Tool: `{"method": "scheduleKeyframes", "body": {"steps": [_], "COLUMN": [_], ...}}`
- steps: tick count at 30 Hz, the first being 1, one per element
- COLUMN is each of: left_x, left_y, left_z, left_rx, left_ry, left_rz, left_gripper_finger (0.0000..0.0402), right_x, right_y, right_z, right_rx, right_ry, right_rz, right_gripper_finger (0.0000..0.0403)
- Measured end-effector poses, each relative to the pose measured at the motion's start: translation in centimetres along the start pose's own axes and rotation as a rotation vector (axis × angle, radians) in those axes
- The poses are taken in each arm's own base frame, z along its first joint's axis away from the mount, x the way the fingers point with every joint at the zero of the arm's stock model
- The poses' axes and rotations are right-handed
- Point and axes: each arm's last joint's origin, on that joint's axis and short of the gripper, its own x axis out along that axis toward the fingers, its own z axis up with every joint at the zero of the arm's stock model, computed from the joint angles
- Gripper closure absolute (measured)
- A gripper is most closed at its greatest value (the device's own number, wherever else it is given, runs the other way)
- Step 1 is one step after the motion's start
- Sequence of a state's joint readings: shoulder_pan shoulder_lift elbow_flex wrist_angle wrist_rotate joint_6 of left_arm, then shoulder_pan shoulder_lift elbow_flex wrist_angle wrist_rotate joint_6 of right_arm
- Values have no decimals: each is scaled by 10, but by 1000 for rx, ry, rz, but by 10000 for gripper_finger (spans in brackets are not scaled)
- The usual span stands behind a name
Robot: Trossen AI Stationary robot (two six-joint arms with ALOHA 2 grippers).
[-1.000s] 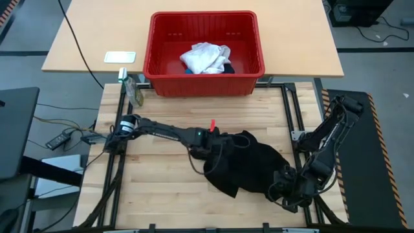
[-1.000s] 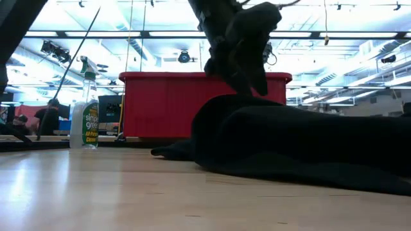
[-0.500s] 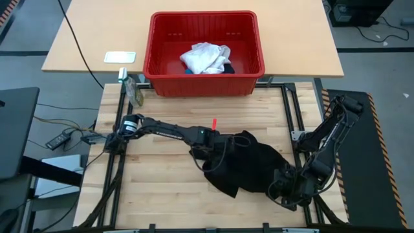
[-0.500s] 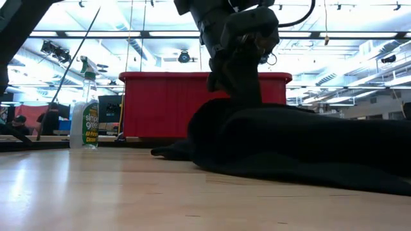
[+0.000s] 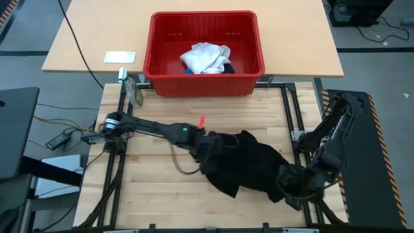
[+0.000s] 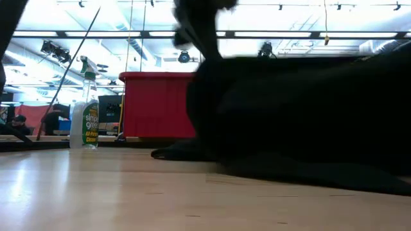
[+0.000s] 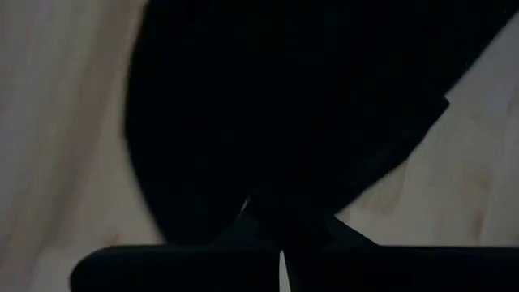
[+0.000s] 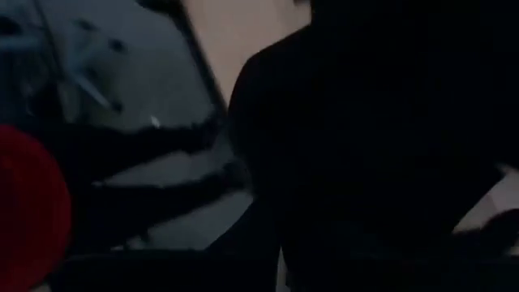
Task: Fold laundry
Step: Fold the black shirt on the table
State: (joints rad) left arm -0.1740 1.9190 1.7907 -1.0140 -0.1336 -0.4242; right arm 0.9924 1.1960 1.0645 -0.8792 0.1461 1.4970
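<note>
The black shirt (image 5: 249,165) lies bunched on the wooden table's right half. In the low view it rises as a dark mass (image 6: 289,109), with its low edge (image 6: 186,153) on the table. My left gripper (image 5: 210,150) is shut on its left part. My right gripper (image 5: 290,183) is at its near right corner, slightly open and opening. A white garment (image 5: 206,57) and a small blue piece (image 5: 188,70) lie in the red basket (image 5: 204,85) beyond the table's far edge. My left gripper pinches a bunch of the shirt's left part (image 7: 280,199) between its two fingers, coming steeply from above. The cloth hangs below the fingers (image 7: 243,231) and spreads down to the table. My right gripper is at the shirt's near right corner (image 5: 284,176), slanting down; the cloth (image 8: 373,146) covers the place of contact. That side stands raised off the table in the low view.
A green spray bottle (image 5: 132,90) stands at the table's far left corner, also in the low view (image 6: 85,106). A white card (image 5: 120,57) lies on the far table left of the basket. Bare wood shows on the table's left and near parts.
My left gripper has come down onto the shirt's left part, taken hold, and then risen toward the table's left edge with it. My right gripper has risen too. The shirt is drawn up on both sides, while its low edge stays on the table.
</note>
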Motion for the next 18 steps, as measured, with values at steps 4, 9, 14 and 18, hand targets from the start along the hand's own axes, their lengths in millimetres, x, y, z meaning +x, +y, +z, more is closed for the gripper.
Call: {"method": "scheduleKeyframes", "body": {"steps": [4,9,14,18], "left_x": [-30,-33,-14,2], "left_y": [-7,-22,-48,-58], "left_z": [-13,-21,-40,-61], "left_rx": [-17,-39,-35,-57], "left_ry": [-28,-54,-33,19], "left_rz": [52,81,155,190], "left_gripper_finger": [400,401,401,401], "right_x": [-13,-2,31,47], "right_y": [-11,-27,-24,-17], "right_z": [4,8,-4,-19], "right_rx": [24,38,-35,-78], "right_ry": [-161,-214,101,334], "right_rz": [-80,-212,-175,-121], "right_gripper_finger": [336,309,283,266]}}
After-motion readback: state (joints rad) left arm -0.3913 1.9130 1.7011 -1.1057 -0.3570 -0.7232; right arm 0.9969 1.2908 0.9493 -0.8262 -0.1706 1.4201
